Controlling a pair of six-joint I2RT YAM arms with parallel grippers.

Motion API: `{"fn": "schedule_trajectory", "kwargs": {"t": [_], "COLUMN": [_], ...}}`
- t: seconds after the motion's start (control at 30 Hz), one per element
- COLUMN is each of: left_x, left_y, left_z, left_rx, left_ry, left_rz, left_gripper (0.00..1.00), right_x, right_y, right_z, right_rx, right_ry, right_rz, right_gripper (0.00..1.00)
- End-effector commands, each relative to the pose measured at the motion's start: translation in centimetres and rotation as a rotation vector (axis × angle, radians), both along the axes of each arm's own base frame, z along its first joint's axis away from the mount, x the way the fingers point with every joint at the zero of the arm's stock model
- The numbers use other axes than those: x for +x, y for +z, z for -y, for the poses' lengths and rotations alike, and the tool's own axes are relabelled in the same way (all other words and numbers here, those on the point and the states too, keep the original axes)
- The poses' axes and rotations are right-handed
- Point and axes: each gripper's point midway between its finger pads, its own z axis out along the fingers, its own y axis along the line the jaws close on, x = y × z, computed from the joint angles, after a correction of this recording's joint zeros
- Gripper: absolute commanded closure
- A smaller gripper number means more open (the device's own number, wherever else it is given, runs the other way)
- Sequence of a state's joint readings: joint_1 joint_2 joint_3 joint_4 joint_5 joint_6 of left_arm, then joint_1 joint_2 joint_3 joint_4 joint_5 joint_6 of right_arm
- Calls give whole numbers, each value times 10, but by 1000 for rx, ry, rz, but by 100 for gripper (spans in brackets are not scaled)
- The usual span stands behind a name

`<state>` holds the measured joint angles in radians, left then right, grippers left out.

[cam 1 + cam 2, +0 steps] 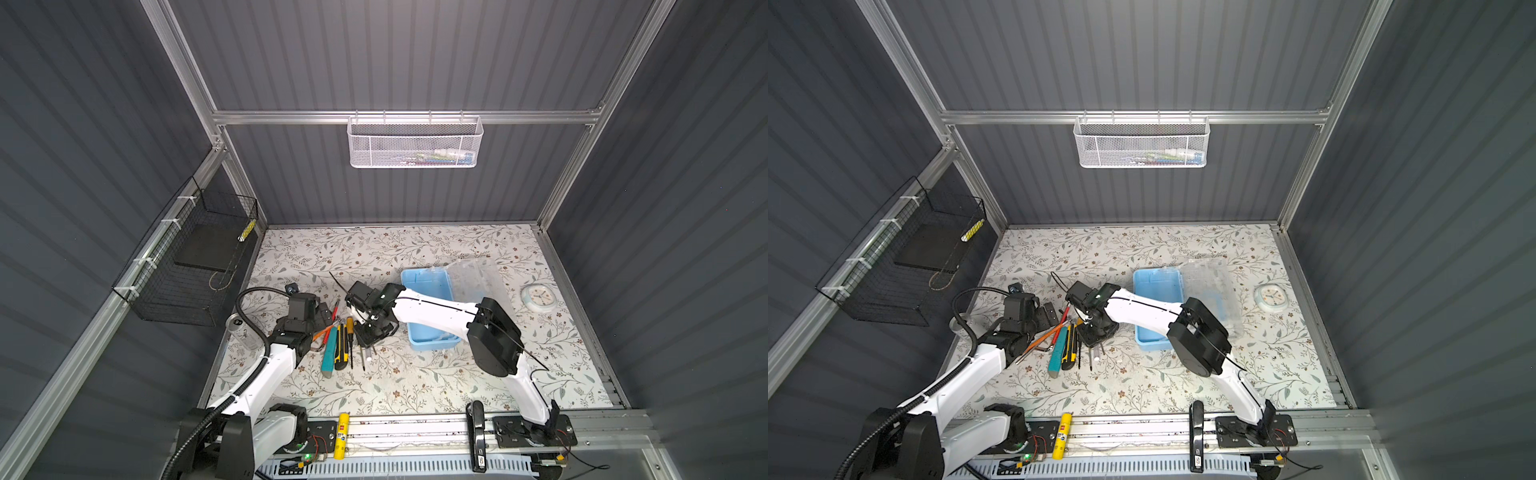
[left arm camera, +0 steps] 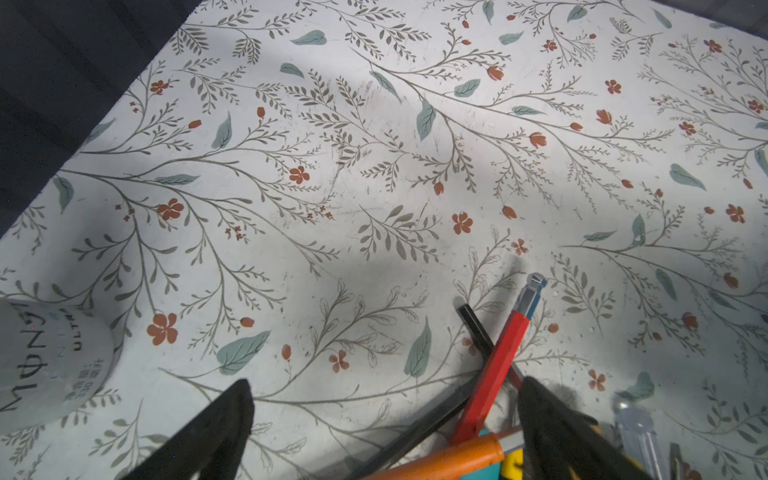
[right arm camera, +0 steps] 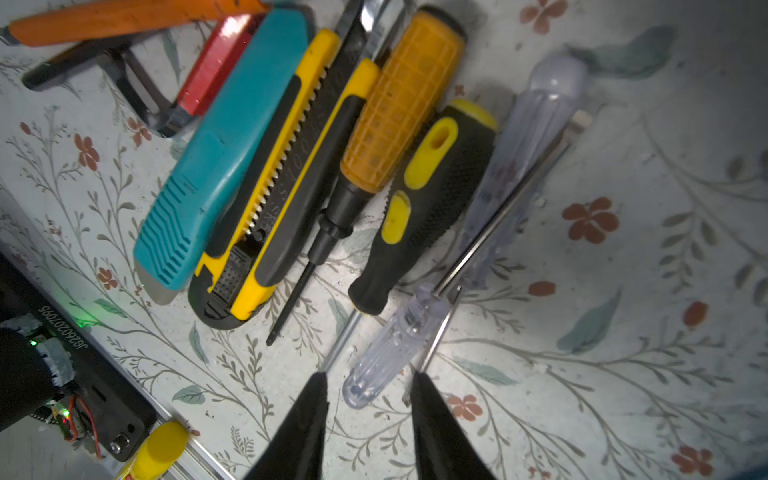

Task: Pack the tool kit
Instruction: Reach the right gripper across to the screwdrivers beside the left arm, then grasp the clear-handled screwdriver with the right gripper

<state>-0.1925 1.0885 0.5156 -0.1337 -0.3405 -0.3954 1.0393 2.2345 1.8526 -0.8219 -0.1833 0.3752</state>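
Tool kit pieces [image 1: 345,347] lie loose in a bunch on the floral table [image 1: 395,386]: utility knife [image 3: 270,187], teal cutter [image 3: 224,158], screwdrivers [image 3: 432,199]. Right gripper [image 3: 368,380], jaws part-open, straddles the clear screwdriver [image 3: 399,332]; a gap shows on one side. Left gripper [image 2: 386,382] is spread wide and empty, beside the red hex key [image 2: 498,357]. Beyond them the light-blue box [image 1: 424,282] stands open, its clear lid [image 1: 473,272] tipped back.

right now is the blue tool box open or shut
Open: the light-blue box shows its inside, and its clear lid lies flipped back beside it.
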Motion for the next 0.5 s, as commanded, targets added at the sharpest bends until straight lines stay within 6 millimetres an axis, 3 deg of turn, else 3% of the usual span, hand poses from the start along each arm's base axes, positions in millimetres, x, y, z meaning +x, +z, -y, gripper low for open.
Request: {"fn": "schedule_trajectory", "kwargs": {"t": [0.0, 0.47], "left_x": [0, -5], "left_y": [3, 6], "left_z": [-3, -6], "left_rx": [12, 13], "left_ry": [0, 12], "left_rz": [2, 9], "left_gripper": [1, 1], "right_x": [-5, 0], "right_y": [-14, -29], "right_z": [12, 9], "right_rx": [-88, -173], "right_ry": [-11, -2], "right_rz": [-24, 14], "right_gripper": [63, 66]}}
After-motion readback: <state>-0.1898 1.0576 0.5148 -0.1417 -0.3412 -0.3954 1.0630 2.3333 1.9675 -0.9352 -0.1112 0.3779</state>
